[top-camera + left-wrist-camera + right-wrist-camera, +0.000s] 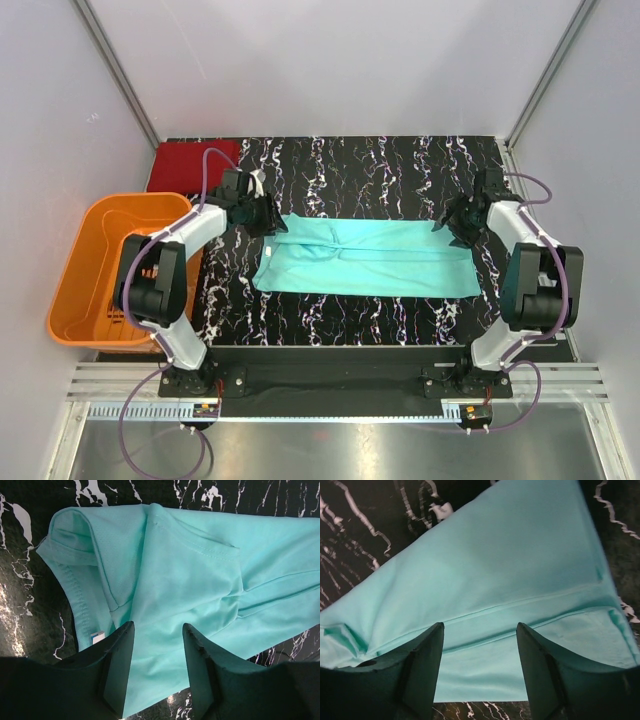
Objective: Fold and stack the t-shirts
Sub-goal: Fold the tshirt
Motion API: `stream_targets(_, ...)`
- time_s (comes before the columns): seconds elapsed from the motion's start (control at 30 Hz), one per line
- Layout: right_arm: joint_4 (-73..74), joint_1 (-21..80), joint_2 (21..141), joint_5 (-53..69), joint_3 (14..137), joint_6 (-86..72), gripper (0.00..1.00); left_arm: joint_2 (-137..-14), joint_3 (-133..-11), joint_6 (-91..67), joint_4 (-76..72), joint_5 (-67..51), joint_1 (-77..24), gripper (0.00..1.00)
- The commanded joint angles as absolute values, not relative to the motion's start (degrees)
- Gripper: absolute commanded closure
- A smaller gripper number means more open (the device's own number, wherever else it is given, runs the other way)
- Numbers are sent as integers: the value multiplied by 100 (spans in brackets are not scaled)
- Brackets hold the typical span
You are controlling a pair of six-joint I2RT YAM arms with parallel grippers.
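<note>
- Two garments: teal shirt (365, 258) lies across the worktop (330, 320), red shirt (190, 160) at far left.
- Cloth seems light and limp; pinch hemmed corners.
- Left end effector (157, 627) and right end effector (480, 627), both spread, hover over the teal ends.

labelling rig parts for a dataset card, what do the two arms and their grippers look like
The left arm and right arm have white links between chunky black joint housings. A thin purple cable loops along each. The left gripper and right gripper are black; their fingers are dark, flat, tapering slabs. No markings are readable.
</note>
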State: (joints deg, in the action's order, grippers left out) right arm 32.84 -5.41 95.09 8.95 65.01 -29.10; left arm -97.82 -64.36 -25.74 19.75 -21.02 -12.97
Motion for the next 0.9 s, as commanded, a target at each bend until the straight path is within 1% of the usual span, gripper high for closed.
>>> stream_targets(0.0,3314,-870,9483,405,6302,-3277,32,-9835,-6521,-2549,1749,-2276,-1248,51)
stream_targets(0.23,3112,-1133,9659,290,6108,-3551,31,-10011,-6513,-2637,1635,-2277,-1239,51)
stream_targets(0.4,3041,-1318,9922,387,6196,-3507,34,-10037,-6504,-2637,1652,-2145,-1230,52)
stream_targets(0.5,3129,-1318,9949,457,6293,-3332,36,-9941,-6486,-2628,1626,-2031,-1213,54)
stream_targets(0.57,3085,-1292,9853,745,6293,-3200,36,-9809,-6399,-2602,1582,-1917,-1213,54)
stream_targets(0.67,2822,-1038,9484,1221,6240,-2893,31,-9607,-6372,-2593,1503,-1819,-1213,53)
stream_targets(0.7,2760,-933,9353,1309,6275,-2761,25,-9650,-6459,-2567,1520,-1845,-1213,53)
stream_targets(0.73,2603,-819,9317,1423,6319,-2716,22,-9703,-6538,-2540,1564,-1872,-1213,53)
stream_targets(0.8,2418,-397,9421,1879,6529,-2559,17,-9878,-6757,-2470,1687,-1977,-1195,53)
stream_targets(0.83,2286,-248,9535,2333,6669,-2532,14,-9914,-6802,-2461,1714,-1995,-1195,53)
stream_targets(0.87,2233,137,9693,2590,6828,-2505,13,-9914,-6829,-2461,1688,-2056,-1187,53)
